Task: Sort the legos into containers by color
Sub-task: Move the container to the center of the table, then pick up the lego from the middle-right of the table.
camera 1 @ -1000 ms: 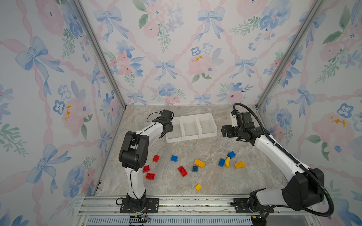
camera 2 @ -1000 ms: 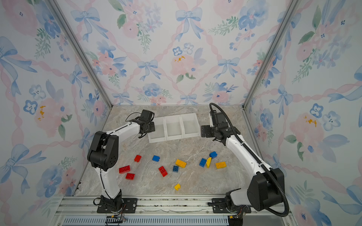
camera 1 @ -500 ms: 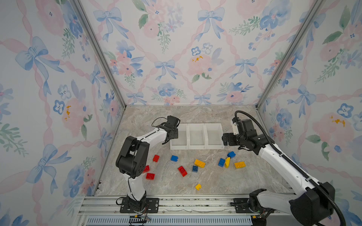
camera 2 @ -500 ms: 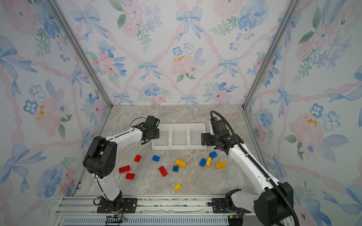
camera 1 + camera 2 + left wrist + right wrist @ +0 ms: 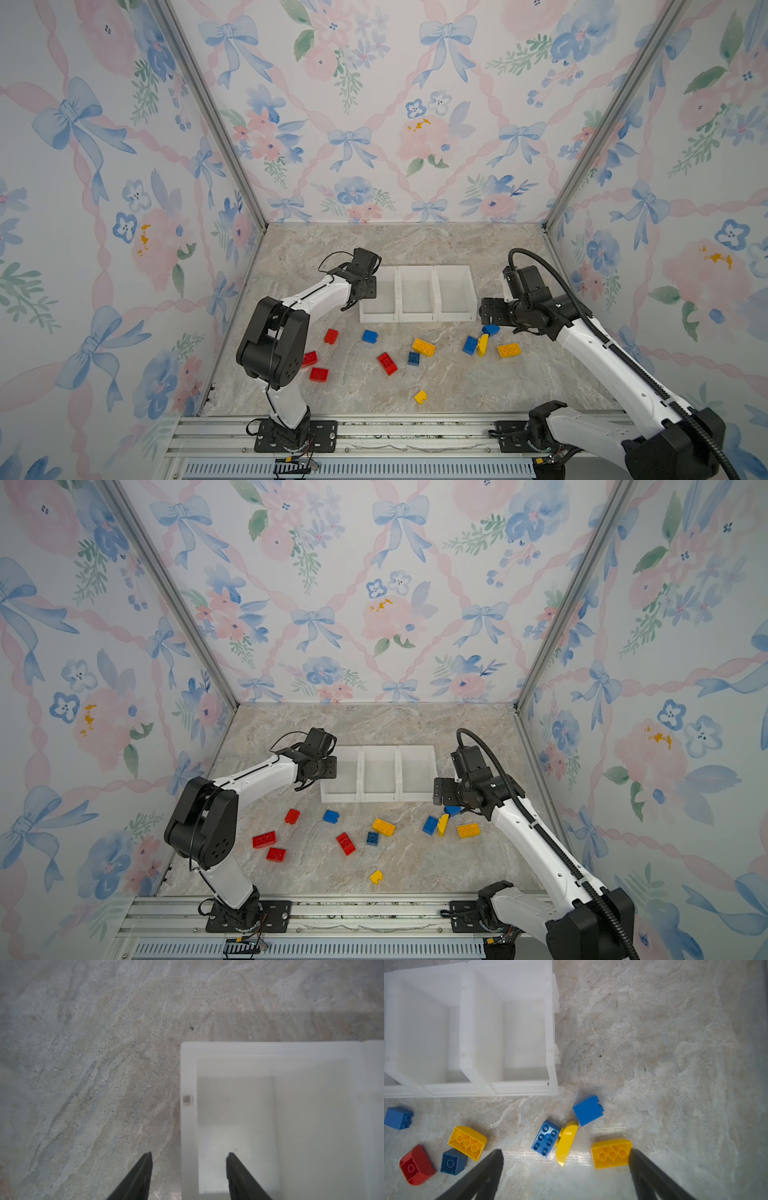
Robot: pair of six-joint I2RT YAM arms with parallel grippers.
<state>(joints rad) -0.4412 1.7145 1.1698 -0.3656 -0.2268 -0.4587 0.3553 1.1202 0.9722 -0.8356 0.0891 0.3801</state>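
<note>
1. Left claw (image 5: 189, 1153): fingers parted, straddling the end wall of the containers (image 5: 188, 1118). I see neither finger touching the wall, and it holds nothing.
2. Right claw (image 5: 565, 1150): spread wide and empty, hanging over a cluster of legos (image 5: 470, 345) just in front of the row's other end.
3. Under that claw, a yellow curved brick (image 5: 566, 1142) stands on edge, leaning on a blue studded brick (image 5: 545, 1140). A blue square brick (image 5: 588, 1110) lies on its side just beside them. A yellow long brick (image 5: 611, 1153) lies underside up, next to one finger.
4. Farther out, all three containers look empty to me. Every brick is on the table (image 5: 457, 382), with the red bricks (image 5: 319, 374) toward the left arm and a small yellow piece (image 5: 420, 396) alone near the rail.
5. I judge these bricks light, rigid and glossy, so they should slide or tip at a nudge.
6. I would pinch across two flat, parallel side walls, never the curved top or the studs.
7. The long yellow one lies free, so it looks like the safest first pick. The leaning one will probably topple if it is brushed.
</note>
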